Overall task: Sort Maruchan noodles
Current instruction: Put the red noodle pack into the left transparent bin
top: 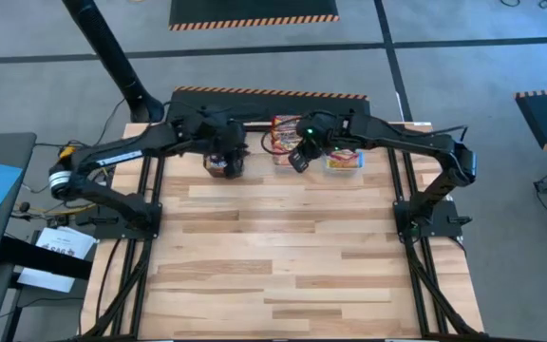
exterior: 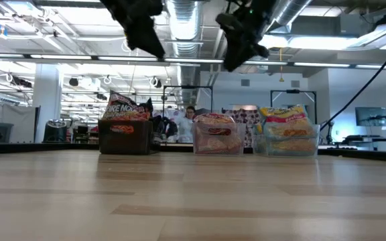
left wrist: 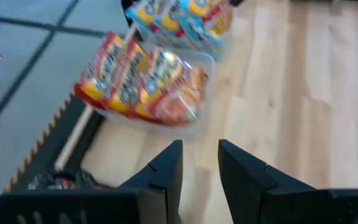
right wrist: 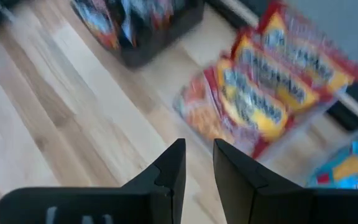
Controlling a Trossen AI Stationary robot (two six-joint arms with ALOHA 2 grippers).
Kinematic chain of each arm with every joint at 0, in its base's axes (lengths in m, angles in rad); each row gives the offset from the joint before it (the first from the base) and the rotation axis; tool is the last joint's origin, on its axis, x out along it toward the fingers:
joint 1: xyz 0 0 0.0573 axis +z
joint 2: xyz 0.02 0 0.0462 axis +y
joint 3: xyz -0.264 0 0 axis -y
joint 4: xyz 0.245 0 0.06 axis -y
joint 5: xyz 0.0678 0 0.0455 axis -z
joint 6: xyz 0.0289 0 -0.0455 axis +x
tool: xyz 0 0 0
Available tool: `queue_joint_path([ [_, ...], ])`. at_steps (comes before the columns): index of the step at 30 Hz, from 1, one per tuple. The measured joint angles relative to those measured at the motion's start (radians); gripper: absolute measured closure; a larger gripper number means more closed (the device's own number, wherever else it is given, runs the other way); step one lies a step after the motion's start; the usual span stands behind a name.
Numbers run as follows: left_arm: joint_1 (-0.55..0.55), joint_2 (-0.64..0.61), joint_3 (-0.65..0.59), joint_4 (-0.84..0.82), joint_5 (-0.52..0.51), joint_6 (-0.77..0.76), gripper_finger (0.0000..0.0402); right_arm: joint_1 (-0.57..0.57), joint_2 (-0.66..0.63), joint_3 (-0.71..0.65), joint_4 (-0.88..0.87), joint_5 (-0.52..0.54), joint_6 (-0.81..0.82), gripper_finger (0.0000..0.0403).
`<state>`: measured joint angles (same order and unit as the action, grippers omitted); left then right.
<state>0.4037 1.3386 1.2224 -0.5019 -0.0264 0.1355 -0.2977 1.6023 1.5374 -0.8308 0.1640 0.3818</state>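
The Maruchan noodles are seen sorted into 3 bins set in a row along the far edge of the wooden table [top: 283,256]. In the low view, the dark packets [exterior: 122,107] are held upright in a black bin [exterior: 124,138], the red-orange packets [exterior: 214,122] are held in a clear bin [exterior: 216,142] in the middle, and the light blue-yellow packets [exterior: 287,117] are stacked in another clear bin [exterior: 288,144]. The 3 bins are placed near one another, with gaps between them.

The left gripper [top: 224,152] is held above the black bin, well clear of the packets, as is shown in the low view, where it hangs near the ceiling line [exterior: 143,30]. In the left wrist view, its fingers [left wrist: 166,171] are parted by a narrow gap and nothing is gripped between them; the red-orange packets [left wrist: 145,78] and the light blue-yellow packets [left wrist: 182,15] are seen ahead of them.

The right gripper [top: 299,157] is held above the table near the middle bin, raised well over the packets in the low view [exterior: 236,47]. Its fingers [right wrist: 169,171] are likewise parted slightly and are empty; the red-orange packets [right wrist: 260,99] lie ahead of them, with the dark packets [right wrist: 123,18] and a corner of the light blue-yellow packets [right wrist: 353,165] to either side.
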Motion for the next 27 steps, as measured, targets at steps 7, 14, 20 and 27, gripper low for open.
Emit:
queue_joint_path([
  [7, -0.066, -0.098, 0.000, -0.197, 0.003, -0.073, 0.0310, -0.051, 0.074, -0.004, 0.094, -0.060, -0.052, 0.0296],
  [14, -0.136, -0.147, 0.000, -0.336, 0.003, -0.151, 0.0310, -0.072, 0.179, -0.002, 0.199, -0.064, -0.053, 0.0296],
  [20, -0.175, -0.151, 0.000, -0.353, 0.001, -0.164, 0.0310, -0.079, 0.264, -0.004, 0.204, -0.070, -0.046, 0.0296],
  [27, -0.188, -0.150, -0.001, -0.363, -0.005, -0.164, 0.0310, -0.077, 0.330, -0.003, 0.181, -0.087, -0.039, 0.0296],
])
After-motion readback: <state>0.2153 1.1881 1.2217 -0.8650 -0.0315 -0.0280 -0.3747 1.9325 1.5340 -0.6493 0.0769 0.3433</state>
